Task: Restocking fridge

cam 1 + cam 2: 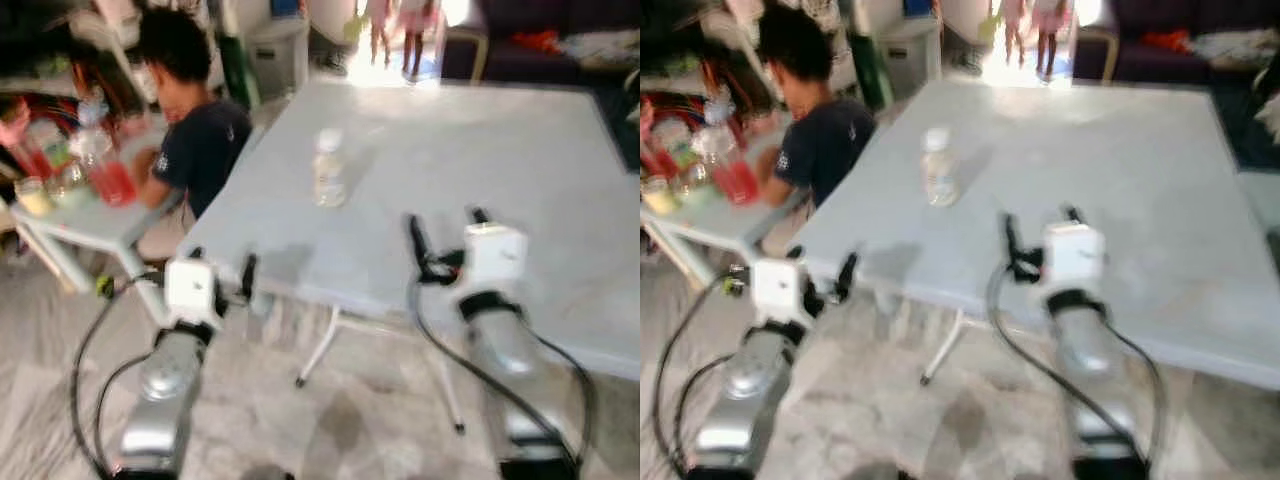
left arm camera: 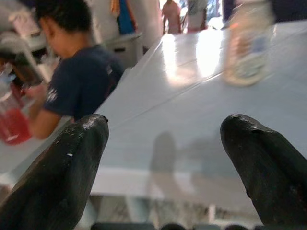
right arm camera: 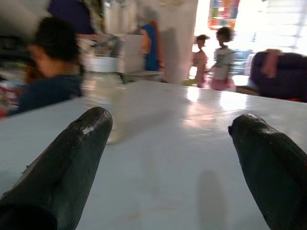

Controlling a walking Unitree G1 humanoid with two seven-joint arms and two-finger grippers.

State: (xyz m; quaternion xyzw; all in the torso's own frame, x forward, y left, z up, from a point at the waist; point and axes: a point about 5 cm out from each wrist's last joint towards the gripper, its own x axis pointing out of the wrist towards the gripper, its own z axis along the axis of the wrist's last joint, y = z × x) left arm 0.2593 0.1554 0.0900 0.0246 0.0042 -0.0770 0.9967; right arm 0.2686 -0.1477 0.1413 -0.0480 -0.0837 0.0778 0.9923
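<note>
**Approaching the bottle, nothing picked up yet**

You are looking at a clear plastic bottle [image 1: 329,168] standing upright on the pale grey table [image 1: 560,190], well in from its near edge and toward its left side. You are bringing your right arm up to that near edge. The right gripper [image 1: 446,232] is hovering over the table just inside the near edge, its fingers spread wide and holding nothing. The left gripper [image 1: 222,274] is sitting at the near left corner, just off the table, also spread and empty. The views are blurring, so the robot is probably moving.

A seated person [image 1: 190,125] is working at a small side table [image 1: 95,225] just beyond the left edge.

By my reading you are at the reach-and-grasp step: next you need to bring one gripper forward around the bottle's body, then close, keeping clear of the person.
</note>
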